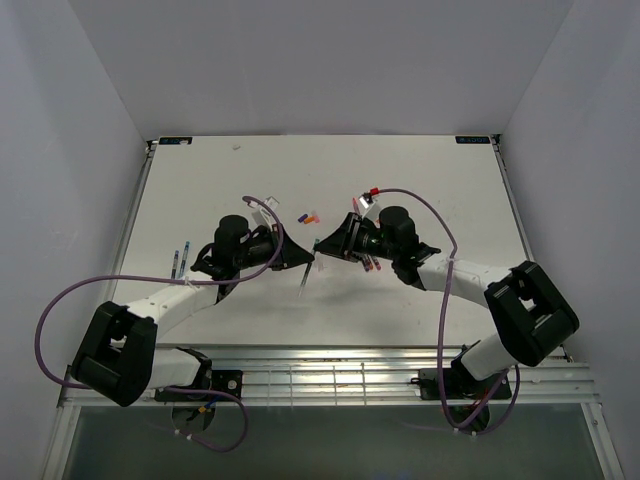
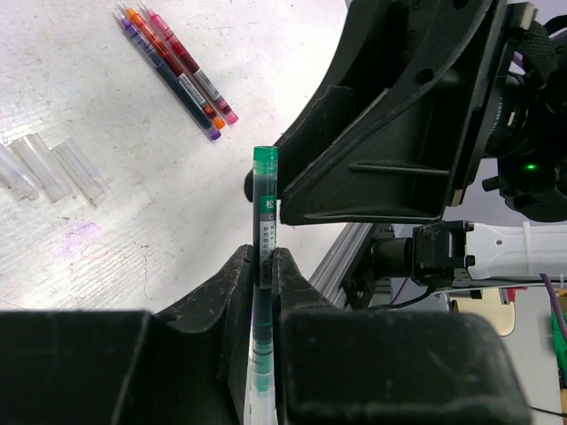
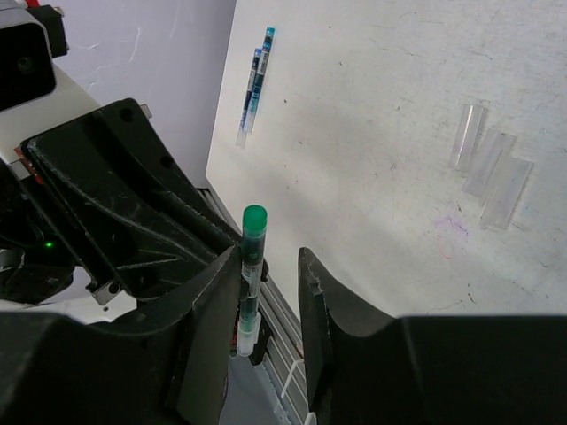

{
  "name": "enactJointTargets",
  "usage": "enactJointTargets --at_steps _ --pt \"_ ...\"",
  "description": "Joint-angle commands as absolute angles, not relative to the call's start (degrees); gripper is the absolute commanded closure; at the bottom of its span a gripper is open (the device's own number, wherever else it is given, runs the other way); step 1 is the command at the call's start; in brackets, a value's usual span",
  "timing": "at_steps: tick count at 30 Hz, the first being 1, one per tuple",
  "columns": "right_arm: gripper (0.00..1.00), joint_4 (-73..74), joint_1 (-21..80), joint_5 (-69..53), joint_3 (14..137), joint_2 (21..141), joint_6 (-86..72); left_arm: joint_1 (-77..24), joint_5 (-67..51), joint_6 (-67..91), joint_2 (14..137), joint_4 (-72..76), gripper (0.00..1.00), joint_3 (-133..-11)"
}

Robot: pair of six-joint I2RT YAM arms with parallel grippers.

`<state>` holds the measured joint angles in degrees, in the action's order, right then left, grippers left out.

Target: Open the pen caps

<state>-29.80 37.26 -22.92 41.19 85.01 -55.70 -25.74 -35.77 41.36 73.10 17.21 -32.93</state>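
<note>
From above, two arms meet over the middle of a white table (image 1: 430, 180): the left gripper (image 1: 297, 257) and right gripper (image 1: 325, 245) face each other tip to tip, a thin green pen (image 1: 304, 278) slants down between them, and small orange and blue pen caps (image 1: 310, 215) lie just beyond. In the left wrist view, the left gripper is clamped tight on the green pen's barrel, with its green cap (image 2: 264, 159) uppermost; three coloured pens (image 2: 177, 71) and some clear caps (image 2: 53, 168) lie on the table. In the right wrist view, the right gripper straddles the capped end, jaws apart, with one finger (image 3: 221, 292) against the pen and a gap to the other; blue pens (image 3: 255, 84) lie well apart
</note>
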Motion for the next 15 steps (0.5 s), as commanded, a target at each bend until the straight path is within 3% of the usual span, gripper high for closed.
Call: enactJointTargets --at_steps 1,8,12,14,15 --pt "0.62 -33.92 38.05 -23.73 42.98 87.09 -57.21 -26.28 -35.77 41.40 71.81 18.72 1.00 -32.70" --pt "0.64 -34.37 38.67 -23.99 45.53 89.91 -57.92 -26.89 -36.56 41.57 72.42 19.16 1.00 -32.61" --pt "0.76 -35.51 39.02 -24.96 45.88 91.23 -58.62 -27.16 -37.00 41.31 72.69 19.69 1.00 -32.87" --pt "0.90 -36.03 39.11 -25.31 45.62 91.76 -58.97 -27.16 -37.00 41.13 72.77 19.77 0.99 -32.96" --pt "0.92 -36.21 39.11 -25.31 45.44 91.67 -59.06 -27.16 -37.09 41.05 72.69 19.78 0.88 -33.05"
